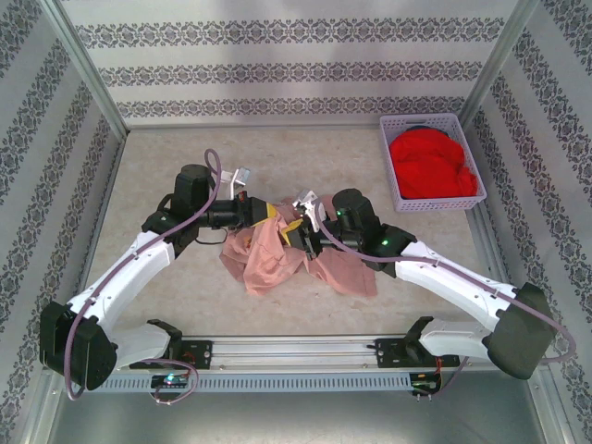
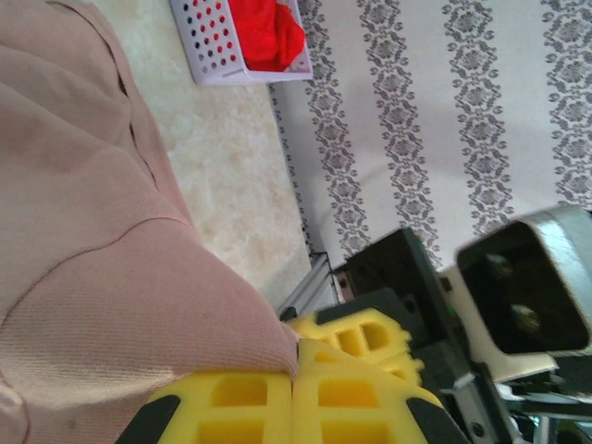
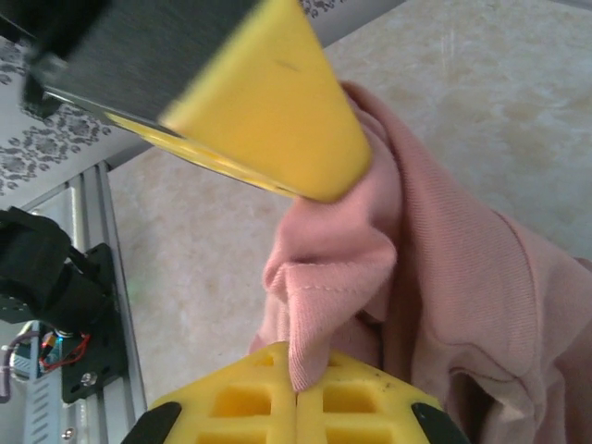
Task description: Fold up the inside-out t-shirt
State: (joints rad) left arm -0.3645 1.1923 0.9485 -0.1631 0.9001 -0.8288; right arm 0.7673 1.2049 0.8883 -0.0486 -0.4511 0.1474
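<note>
The inside-out t-shirt [image 1: 277, 257] is a dusty pink bunch at the table's middle, lifted between both arms. My left gripper [image 1: 267, 214] is shut on an edge of it, and the pink cloth [image 2: 92, 277] runs into the closed yellow fingertips [image 2: 296, 359]. My right gripper [image 1: 302, 228] is shut on a stitched hem fold [image 3: 333, 305] that is pinched between its closed yellow pads [image 3: 298, 375]. The two grippers are very close together. One yellow finger of the left gripper [image 3: 268, 111] presses on the cloth just above the right one's grip.
A lavender basket [image 1: 431, 162] at the back right holds a bright red garment [image 1: 433, 165]. Patterned walls enclose the table on three sides. An aluminium rail [image 1: 296, 350] runs along the near edge between the arm bases.
</note>
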